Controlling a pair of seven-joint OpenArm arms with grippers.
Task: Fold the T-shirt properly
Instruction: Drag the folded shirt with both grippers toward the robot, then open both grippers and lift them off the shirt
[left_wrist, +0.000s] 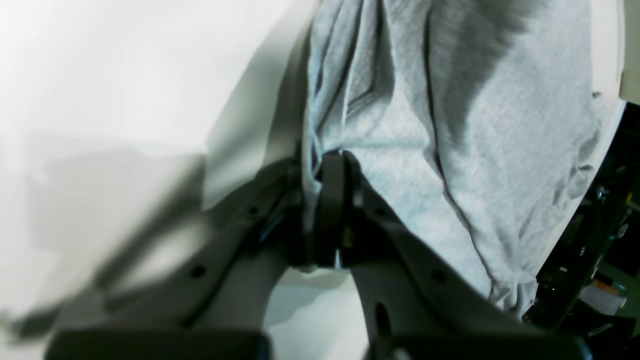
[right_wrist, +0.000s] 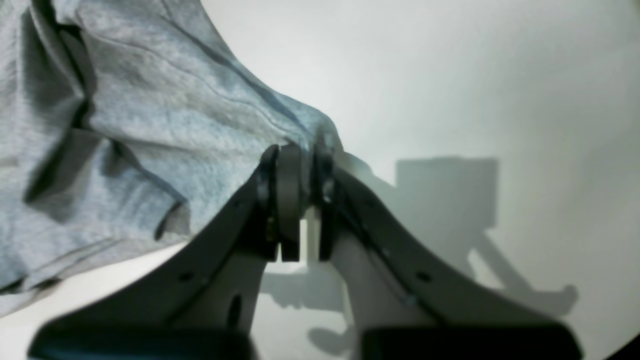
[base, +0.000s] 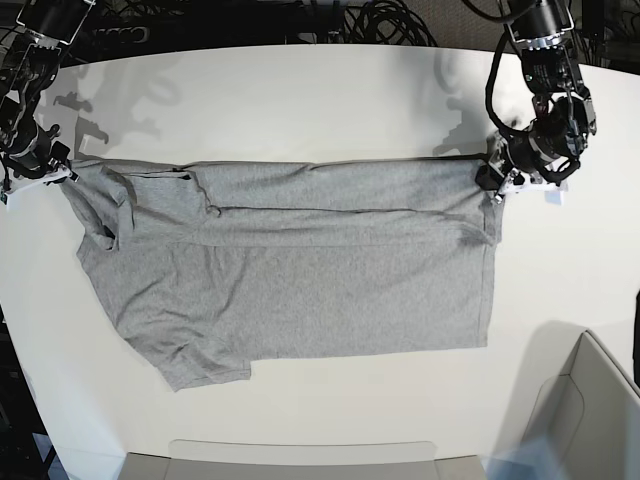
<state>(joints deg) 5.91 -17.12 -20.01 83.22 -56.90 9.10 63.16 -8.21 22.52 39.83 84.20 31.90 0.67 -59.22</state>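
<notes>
The light-grey T-shirt (base: 300, 270) lies spread across the white table (base: 300, 90), plain side up, with its far strip folded over toward the middle. No lettering shows. My left gripper (base: 492, 180) is at the shirt's far right corner. In the left wrist view the left gripper (left_wrist: 330, 165) is shut on a bunched edge of the T-shirt (left_wrist: 450, 100). At the shirt's far left corner, by a sleeve, is my right gripper (base: 62, 172). The right wrist view shows that gripper (right_wrist: 295, 155) shut on a peak of the cloth (right_wrist: 150, 125).
A grey open box (base: 590, 400) stands at the front right corner. A flat grey panel (base: 300, 455) runs along the table's front edge. Black cables (base: 380, 20) lie behind the table's far edge. Dark equipment (left_wrist: 600, 225) shows beyond the table's rim.
</notes>
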